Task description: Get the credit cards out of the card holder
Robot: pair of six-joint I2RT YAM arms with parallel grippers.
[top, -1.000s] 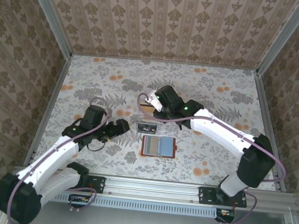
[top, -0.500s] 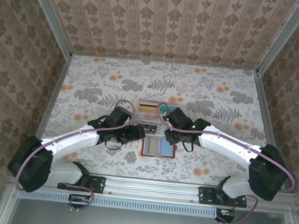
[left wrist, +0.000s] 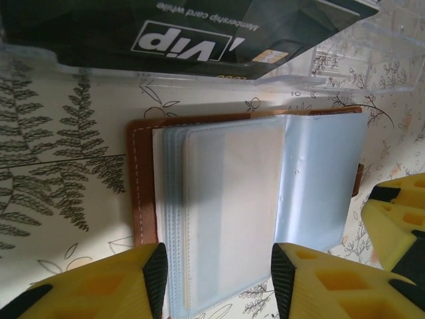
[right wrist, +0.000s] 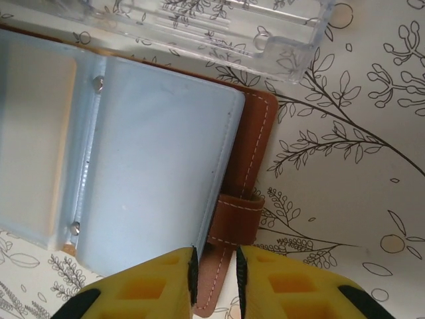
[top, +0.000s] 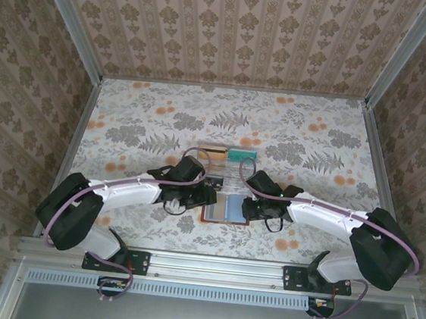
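1 black card [left wrist: 93, 26] lies in tray [left wrist: 352, 66].

white arms [top: 127, 193] with black joints, a purple cable [top: 195, 152] along each; left hand [left wrist: 216, 272] and right hand [right wrist: 214, 274] have yellow fingers [left wrist: 99, 289], black-edged.

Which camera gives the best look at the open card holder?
Left wrist: the card holder lies nearly whole, its clear sleeves fanned. Right wrist shows the side with its strap; top external shows it small, from above.
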